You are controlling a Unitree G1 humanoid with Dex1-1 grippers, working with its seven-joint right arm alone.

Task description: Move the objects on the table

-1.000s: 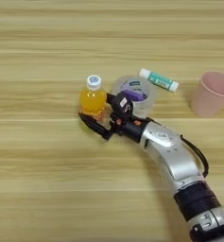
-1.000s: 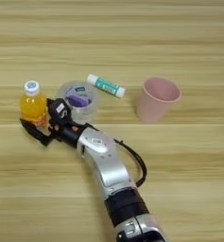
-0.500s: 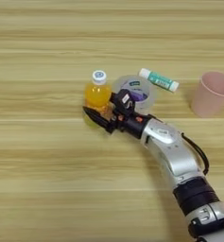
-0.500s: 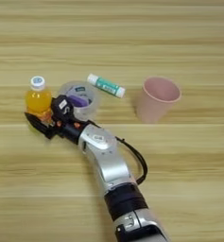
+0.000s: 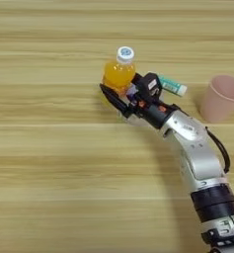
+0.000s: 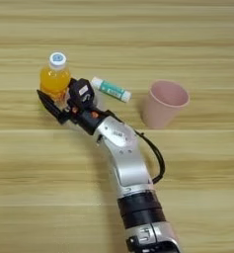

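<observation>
right hand (image 5: 122, 95) has closed its two black fingers around the lower body of the orange-juice bottle (image 5: 119, 74), which is held upright above the table (image 5: 49, 163). white-and-teal tube (image 6: 110, 89) is lying just right of the hand; pink cup (image 6: 164, 104) is standing upright, further right.

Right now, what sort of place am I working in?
Probably a lab or test bench: a bare wooden table with unrelated small items, a juice bottle, a pink cup and a tube.

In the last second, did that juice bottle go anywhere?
Yes. The juice bottle, in the hand, went right, closing on the white-and-teal tube and pink cup.
</observation>
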